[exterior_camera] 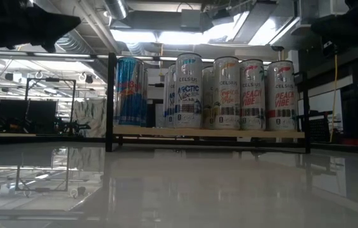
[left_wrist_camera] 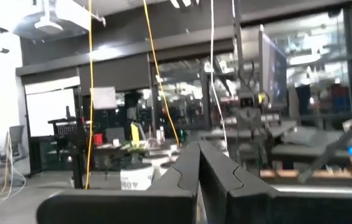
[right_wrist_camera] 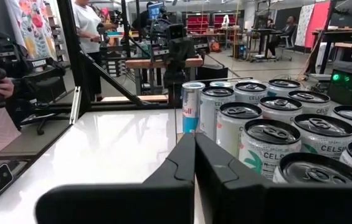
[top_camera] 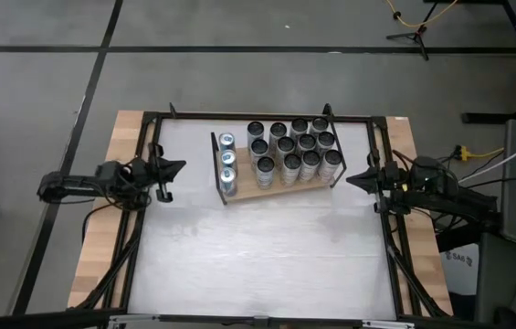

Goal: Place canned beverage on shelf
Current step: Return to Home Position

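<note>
Big white desk in an open workshop, shelf looks full.
Shelf sits toward 12 o'clock on the desk, cans standing in rows on it. Left claw hangs at its 9 o'clock, right claw at 3 o'clock, both clenched on nothing, well apart from it. Looks like the go-home step; next just needs both arms tucked in without clipping the frame.

Left tool sits mid-left of the frame and right tool mid-right, both pointing inward with fingers pressed together.
</note>
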`<state>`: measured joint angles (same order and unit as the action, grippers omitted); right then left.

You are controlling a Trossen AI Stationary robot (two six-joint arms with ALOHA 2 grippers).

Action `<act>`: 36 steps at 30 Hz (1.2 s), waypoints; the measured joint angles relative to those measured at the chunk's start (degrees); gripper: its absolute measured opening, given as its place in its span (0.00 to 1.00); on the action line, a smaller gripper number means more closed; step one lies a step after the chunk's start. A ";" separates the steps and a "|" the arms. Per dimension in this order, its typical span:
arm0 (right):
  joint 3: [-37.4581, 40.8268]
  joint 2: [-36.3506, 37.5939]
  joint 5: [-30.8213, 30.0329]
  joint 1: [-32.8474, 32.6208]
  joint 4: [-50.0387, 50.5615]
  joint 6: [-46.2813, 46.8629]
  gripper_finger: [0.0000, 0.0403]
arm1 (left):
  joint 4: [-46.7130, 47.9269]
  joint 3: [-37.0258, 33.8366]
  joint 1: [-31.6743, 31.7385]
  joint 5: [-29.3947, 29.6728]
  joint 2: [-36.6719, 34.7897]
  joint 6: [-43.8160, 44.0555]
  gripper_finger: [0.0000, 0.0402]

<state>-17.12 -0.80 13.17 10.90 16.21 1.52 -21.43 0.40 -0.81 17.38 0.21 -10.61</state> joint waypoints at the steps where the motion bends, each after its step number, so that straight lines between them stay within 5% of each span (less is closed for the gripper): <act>1: 0.00 0.00 0.00 0.00 0.00 0.06 0.01 | 1.10 0.00 0.32 -0.44 0.00 0.02 0.00; 14: 0.00 -0.02 -0.01 0.00 -2.60 1.12 0.01 | 18.34 0.00 2.09 -2.10 0.03 12.03 0.00; 25: 0.00 -0.07 -0.61 0.00 -3.87 0.06 0.01 | 18.60 0.00 2.09 -3.20 0.22 11.98 0.00; 36: 9.31 0.59 -0.68 0.00 -20.93 -0.41 0.01 | 18.12 0.00 2.09 1.10 0.22 11.54 0.00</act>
<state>-7.81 -0.21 12.49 10.90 -4.72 1.11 -3.31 0.40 1.28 18.48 0.43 0.93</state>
